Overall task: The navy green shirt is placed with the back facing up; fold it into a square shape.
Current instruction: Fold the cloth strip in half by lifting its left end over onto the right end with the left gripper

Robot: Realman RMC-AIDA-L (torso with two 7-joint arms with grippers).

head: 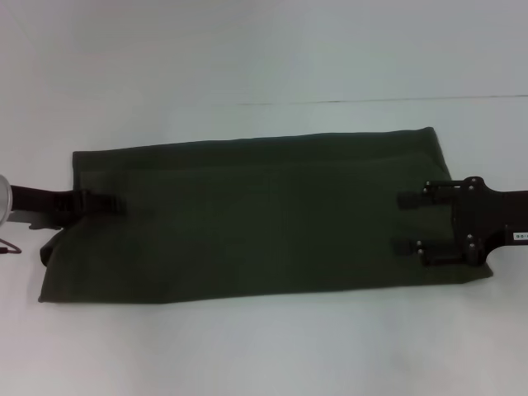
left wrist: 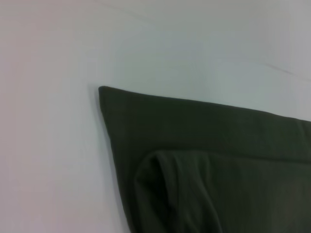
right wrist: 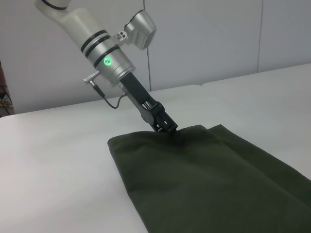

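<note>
Already the navy green shirt [head: 256, 214] lies as a long band on the worktop [head: 247, 49], crosswise folds remaining; left gripper [head: 111, 203] is open at its end, right gripper [head: 408, 223] jaws apart.

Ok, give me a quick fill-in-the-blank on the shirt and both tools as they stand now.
1. The shirt lies folded into a long ____ across the table.
2. The left tool meets the shirt at its ____ end.
3. The right tool has its fingers spread ____ over the cloth.

Missing words: strip; left; open
</note>
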